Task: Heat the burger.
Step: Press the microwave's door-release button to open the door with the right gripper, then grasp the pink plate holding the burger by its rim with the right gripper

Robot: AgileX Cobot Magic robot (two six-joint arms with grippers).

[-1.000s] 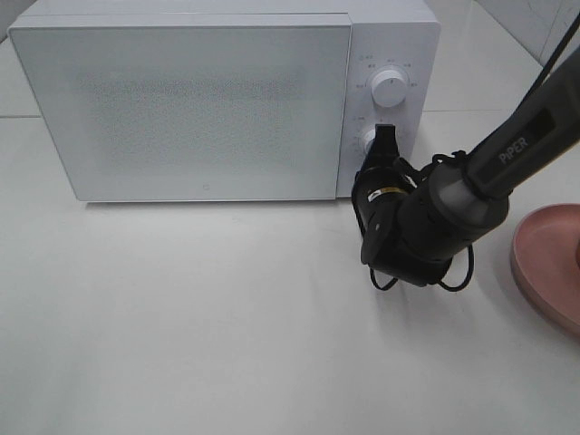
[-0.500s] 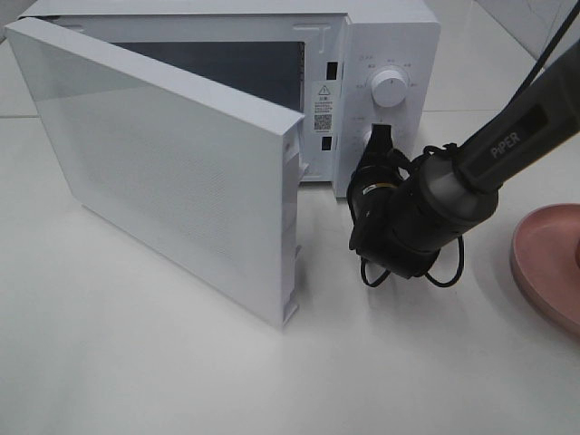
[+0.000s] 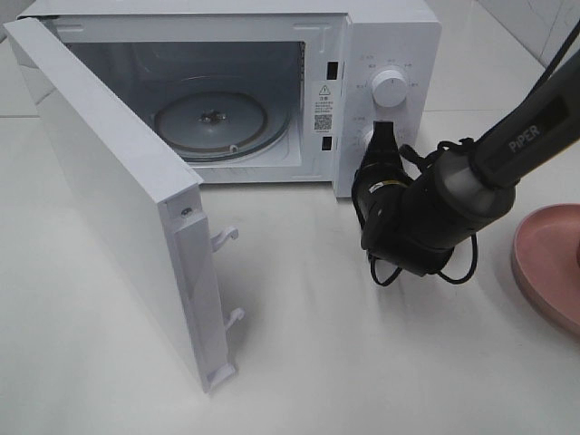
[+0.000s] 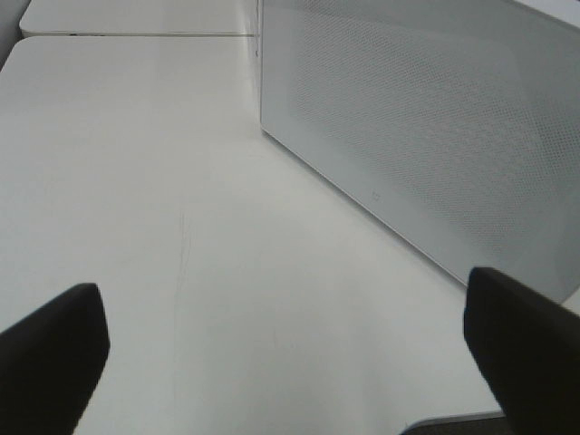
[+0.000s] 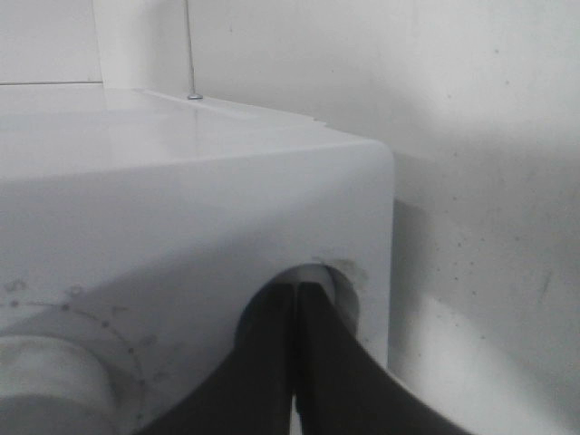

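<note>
Saw a white microwave (image 3: 390,36) on the white desk (image 3: 317,362), with its door (image 3: 100,199) standing wide open to the left. Looked inside and found just a round glass turntable (image 3: 210,125), lying flat. Spotted part of a pink plate (image 3: 548,263) at the right edge of the desk, well apart from the microwave (cut off by the picture's edge). Could not find the burger in any view, so could not tell its spot or its heading. Noticed the right pincer (image 3: 384,134) closed tight, tips together and pushed against the lower round button (image 5: 331,276) under the top knob (image 3: 390,88). Found the left pincer (image 4: 281,290) spread wide apart above bare desk, holding nothing, near the door's outer face. Read "PiPER" (image 3: 528,136) on the right arm. Saw a small sticker (image 3: 323,107) with a warning triangle and a square code on the microwave's front frame; too tiny to read the rest.
</note>
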